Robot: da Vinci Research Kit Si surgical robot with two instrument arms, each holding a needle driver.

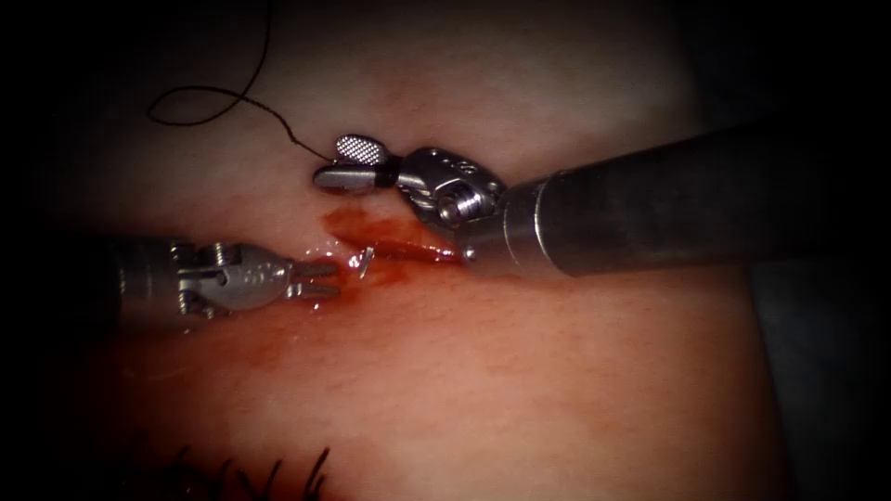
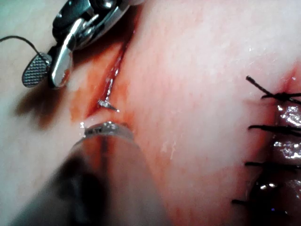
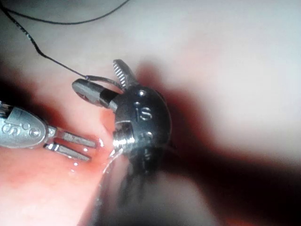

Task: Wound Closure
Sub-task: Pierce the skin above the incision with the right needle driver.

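Two tools flanked the cut, both with jaws spread, holding nothing: left tool at its left end, right tool just above. Needle sat in the tissue at the cut, tip protruding; thread trailed above. Cut unclosed here.

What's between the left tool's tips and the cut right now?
In the endoscope view, the needle pokes out of the tissue just right of the open left tool, in red fluid at the cut. Open right tool holds nothing.
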